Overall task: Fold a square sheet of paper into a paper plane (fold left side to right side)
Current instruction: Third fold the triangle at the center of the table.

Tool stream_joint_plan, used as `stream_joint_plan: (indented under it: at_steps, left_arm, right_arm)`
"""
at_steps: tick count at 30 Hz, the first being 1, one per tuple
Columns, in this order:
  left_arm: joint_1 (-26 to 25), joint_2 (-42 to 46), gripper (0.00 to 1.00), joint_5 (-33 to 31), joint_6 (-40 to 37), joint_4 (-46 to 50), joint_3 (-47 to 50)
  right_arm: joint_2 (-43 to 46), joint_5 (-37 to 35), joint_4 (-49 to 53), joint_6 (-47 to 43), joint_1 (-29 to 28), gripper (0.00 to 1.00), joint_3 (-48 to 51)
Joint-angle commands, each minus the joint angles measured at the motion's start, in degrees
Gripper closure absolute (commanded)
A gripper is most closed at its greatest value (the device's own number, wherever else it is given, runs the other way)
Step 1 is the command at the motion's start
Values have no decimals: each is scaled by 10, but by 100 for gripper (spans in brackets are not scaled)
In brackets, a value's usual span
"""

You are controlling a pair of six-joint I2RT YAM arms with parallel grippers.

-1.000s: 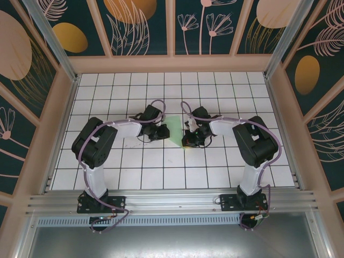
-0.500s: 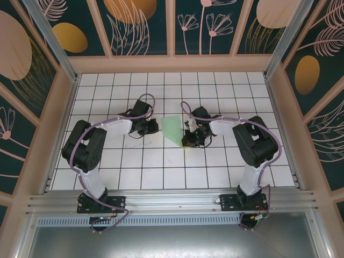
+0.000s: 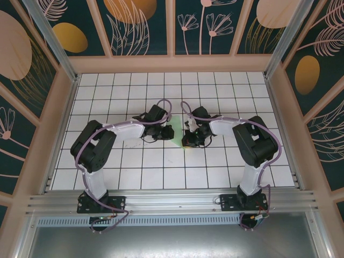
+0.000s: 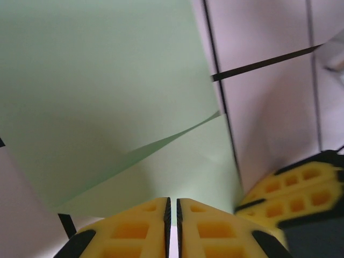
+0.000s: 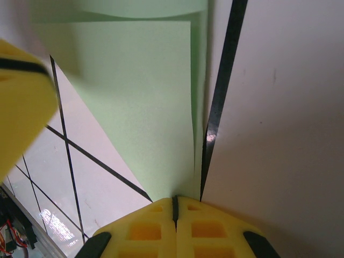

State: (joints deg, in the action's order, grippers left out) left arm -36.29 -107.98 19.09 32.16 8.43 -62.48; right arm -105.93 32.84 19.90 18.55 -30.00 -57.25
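Left wrist view: the left hand [image 4: 172,207] was slightly open, the square sheet of paper [image 4: 107,80] just ahead. The right hand [image 5: 175,203] was closed.

White grid-tile table [image 3: 161,172] w/ peach frame [image 3: 172,63], floral teal wall panels [image 3: 145,27], alu rail [image 3: 172,201] at near edge.

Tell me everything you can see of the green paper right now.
The paper is thin, plain pale mint green, unmarked. It is folded: one layer overlaps another, its slanted edge crossing the lower one. It lies on the white tiled table, narrowing to a point at the shut right gripper; the slightly open left gripper sits at another edge. Whether the right one pinches it is unclear.
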Motion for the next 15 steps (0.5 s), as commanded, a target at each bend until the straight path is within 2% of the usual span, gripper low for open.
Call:
stream_joint_plan:
  at_steps: [1,8,15]
  left_arm:
    - [1,-21,86,7,4,-22,-22]
    - [1,-47,86,-22,6,-16,-17]
    - [1,-33,86,-30,10,-26,28]
  right_arm:
    - [-32,-76,50,-2,5,100,12]
    - [-11,-72,45,4,5,100,11]
    - [42,-50,32,36,5,100,-10]
